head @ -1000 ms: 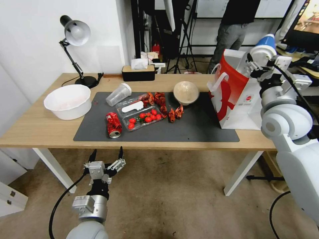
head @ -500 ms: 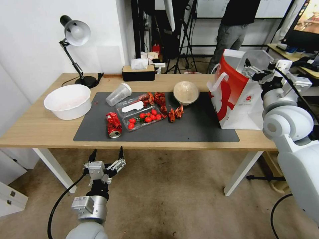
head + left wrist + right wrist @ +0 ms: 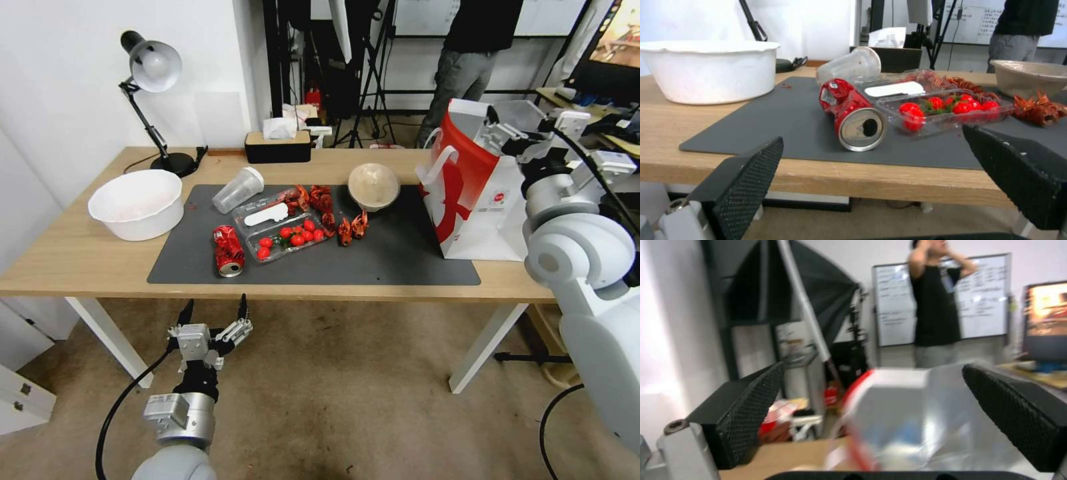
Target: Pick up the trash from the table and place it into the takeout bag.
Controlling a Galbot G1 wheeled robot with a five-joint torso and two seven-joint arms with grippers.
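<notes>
The bench (image 3: pixel 80 257) has a light wooden top and carries a flat dark grey mat (image 3: pixel 400 257) with a matte surface. On the mat lies a crushed red drink can (image 3: pixel 227 249) on its side, its round metal end facing the front edge. Behind it a clear plastic cup (image 3: pixel 237 190) lies tipped over, and a beige round bowl (image 3: pixel 373 185) stands at the back of the mat. A clear plastic tray (image 3: pixel 283 233) with small red tomatoes lies between them, close to the can. The takeout bag (image 3: pixel 477 200), boxy white paper with a red side panel, stands upright at the right end of the mat. The right gripper (image 3: pixel 510 133) is at the open top of the bag, its fingers spread apart and empty. The left gripper (image 3: pixel 213 317) is in front of the front edge of the bench, fingers open, holding nothing. A white basin (image 3: pixel 137 203) and a black desk lamp (image 3: pixel 152 100) stand to the left.
</notes>
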